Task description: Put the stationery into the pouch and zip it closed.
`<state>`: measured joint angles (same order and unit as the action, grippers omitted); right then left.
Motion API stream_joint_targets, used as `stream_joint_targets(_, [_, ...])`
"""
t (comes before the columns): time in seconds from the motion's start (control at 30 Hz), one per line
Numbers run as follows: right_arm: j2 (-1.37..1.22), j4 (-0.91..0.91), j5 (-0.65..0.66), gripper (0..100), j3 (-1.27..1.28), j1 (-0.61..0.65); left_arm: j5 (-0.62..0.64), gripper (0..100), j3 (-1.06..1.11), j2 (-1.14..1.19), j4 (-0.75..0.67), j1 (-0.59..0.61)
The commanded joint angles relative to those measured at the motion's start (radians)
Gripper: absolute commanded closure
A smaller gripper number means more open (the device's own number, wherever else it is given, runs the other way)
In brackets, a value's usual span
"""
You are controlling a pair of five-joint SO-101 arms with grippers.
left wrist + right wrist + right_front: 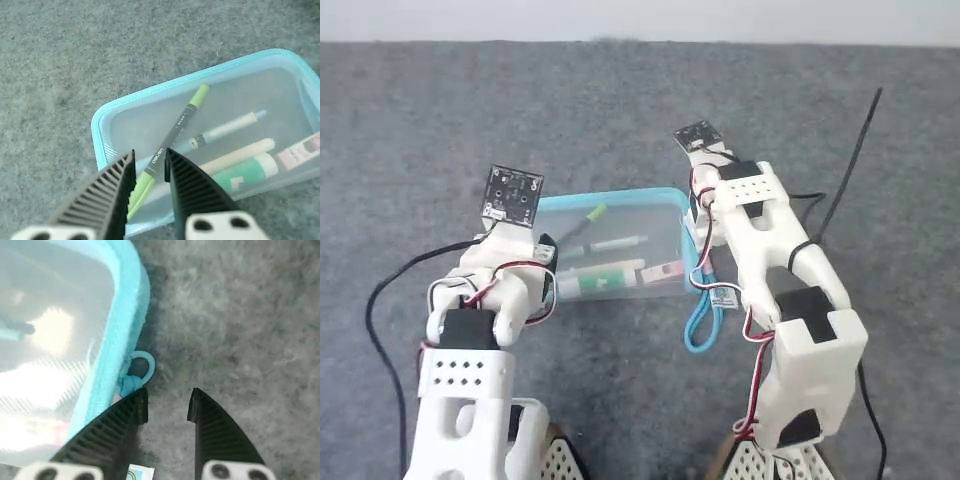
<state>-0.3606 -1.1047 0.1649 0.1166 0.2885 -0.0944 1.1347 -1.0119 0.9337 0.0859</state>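
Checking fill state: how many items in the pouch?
4 inside the pouch: green pen slanted across; white pen, cream stick, green tube alongside each other. Pink-labelled piece may be a fifth.

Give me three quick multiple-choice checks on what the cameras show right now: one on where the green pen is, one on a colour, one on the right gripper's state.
1. Where does the green pen lie?
A) inside the pouch
B) outside it, alongside
C) held up in the air

2. What colour is the pouch's zipper edge?
A) red
B) light blue
C) black

3. How do the right gripper's fingers stand?
A) shut on a pen
B) shut on a sheet of paper
C) open, with carpet between them

Answers:
1 A, the pen shows through the clear wall, within the rim.
2 B, the edge is light blue in every view.
3 C, the right wrist view shows a gap between the fingers, with bare carpet in it.
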Motion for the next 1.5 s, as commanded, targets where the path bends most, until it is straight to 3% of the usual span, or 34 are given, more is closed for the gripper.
stream_joint_targets(0.0, [0.065, -0.016, -0.057, 85.0, -0.041, 0.013, 0.008, 91, -0.010, 0.000, -0.028, -0.005])
stream_joint_targets(0.33, [0.285, 0.096, -0.101, 85.1, 0.193, 0.067, 0.008, 91, -0.008, 0.002, -0.028, -0.005])
stream_joint_targets(0.63, [0.154, 0.113, -0.101, 85.1, 0.219, 0.036, 0.008, 91, -0.007, 0.002, -0.025, 0.000])
stream_joint_targets(1.0, [-0.077, -0.139, -0.095, 85.1, 0.000, 0.084, 0.009, 91, -0.007, 0.002, -0.025, -0.006])
stream_joint_targets(1.23, [-0.068, -0.196, -0.084, 85.0, 0.028, 0.203, 0.009, 91, -0.007, 0.002, -0.029, -0.006])
stream_joint_targets(1.47, [-0.058, -0.197, -0.114, 87.7, 0.029, 0.160, 0.009, 91, -0.008, 0.002, -0.029, -0.006])
